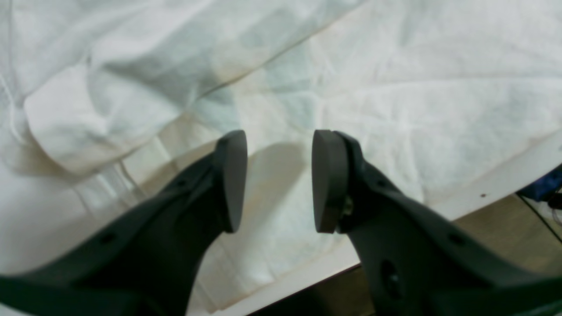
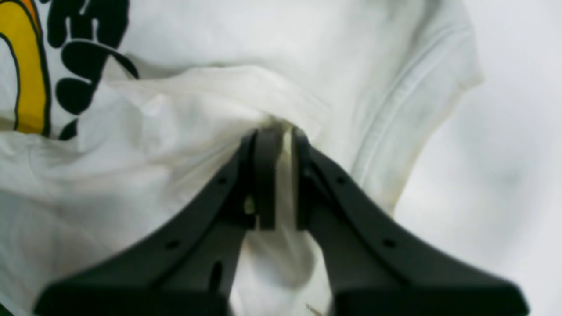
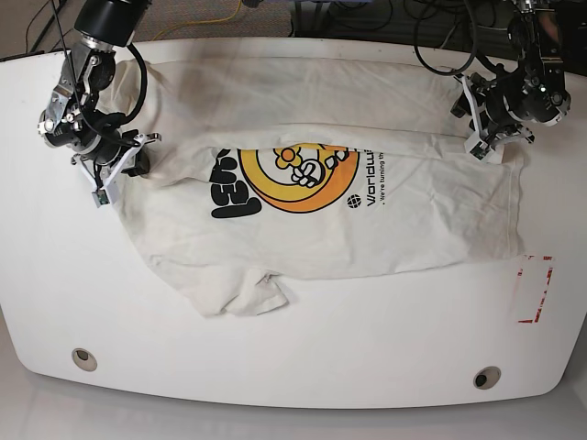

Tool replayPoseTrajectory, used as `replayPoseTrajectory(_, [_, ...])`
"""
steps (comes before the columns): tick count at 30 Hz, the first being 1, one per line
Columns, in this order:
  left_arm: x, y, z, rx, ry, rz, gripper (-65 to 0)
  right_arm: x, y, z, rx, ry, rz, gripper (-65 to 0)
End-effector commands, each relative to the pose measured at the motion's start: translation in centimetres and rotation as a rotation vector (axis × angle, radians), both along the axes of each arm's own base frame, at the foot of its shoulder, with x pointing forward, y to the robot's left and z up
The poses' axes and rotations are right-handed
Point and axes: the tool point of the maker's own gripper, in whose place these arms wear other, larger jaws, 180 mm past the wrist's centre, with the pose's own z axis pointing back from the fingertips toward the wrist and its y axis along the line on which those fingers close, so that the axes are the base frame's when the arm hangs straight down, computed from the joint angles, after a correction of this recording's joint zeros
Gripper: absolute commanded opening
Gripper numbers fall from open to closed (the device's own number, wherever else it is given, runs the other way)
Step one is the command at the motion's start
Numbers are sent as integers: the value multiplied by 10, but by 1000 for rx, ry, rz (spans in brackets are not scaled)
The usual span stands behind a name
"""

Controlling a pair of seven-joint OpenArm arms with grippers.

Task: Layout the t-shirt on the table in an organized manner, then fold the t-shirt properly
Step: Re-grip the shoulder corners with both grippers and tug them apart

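The t-shirt (image 3: 367,229) lies spread across the far half of the bench (image 3: 275,367), print side up, its long axis running side to side along the bench. The collar end points toward the right pincer (image 2: 281,145) and the hem toward the red tape rectangle (image 3: 534,289). One sleeve (image 3: 243,293) sticks out toward the near edge, just beyond the black lettering (image 3: 229,188). The upper part of the shirt is doubled over along a crease that cuts across the top of the round yellow-orange print (image 3: 298,179).

This looks like the laying-out step, not the folding proper. The right pincer is clamped on a bunched fold of the t-shirt near the far sleeve, to the side of the lettering. The left pincer (image 1: 279,180) hangs open over the hem end of the shirt, close to the bench edge, with nothing between its jaws.

My guess is that the next move calls for both pincers to lift away from the shirt.
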Motion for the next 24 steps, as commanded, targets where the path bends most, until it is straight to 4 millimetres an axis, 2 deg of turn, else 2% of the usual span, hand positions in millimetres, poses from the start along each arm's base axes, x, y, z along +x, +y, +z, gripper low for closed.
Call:
replayPoseTrajectory(1, [11, 1, 13, 4, -49, -12, -419, 21, -3, 41, -47, -139, 23, -587])
replayPoseTrajectory(4, [24, -1, 23, 8, -92, -21, -418, 25, -1, 59, -79, -187, 40, -583])
replayPoseTrajectory(7, [33, 0, 31, 24, -106, -24, -418, 27, 0, 69, -100, -208, 50, -530])
replayPoseTrajectory(12, [58, -2, 50, -7, -165, -14, -418, 32, -3, 76, -124, -216, 54, -347])
replayPoseTrajectory(13, [66, 1, 59, -20, -195, 5, -418, 35, -4, 79, -126, -222, 53, -284])
replayPoseTrajectory(15, [74, 2, 65, -42, -222, 38, -418, 34, -5, 79, -127, -221, 53, -225])
replayPoseTrajectory(18, [79, 13, 71, -39, -236, 104, -418, 33, -6, 79, -132, -217, 57, -201])
replayPoseTrajectory(24, [75, 28, 69, 17, -193, 141, -418, 13, -3, 79, -181, -182, 82, -235])
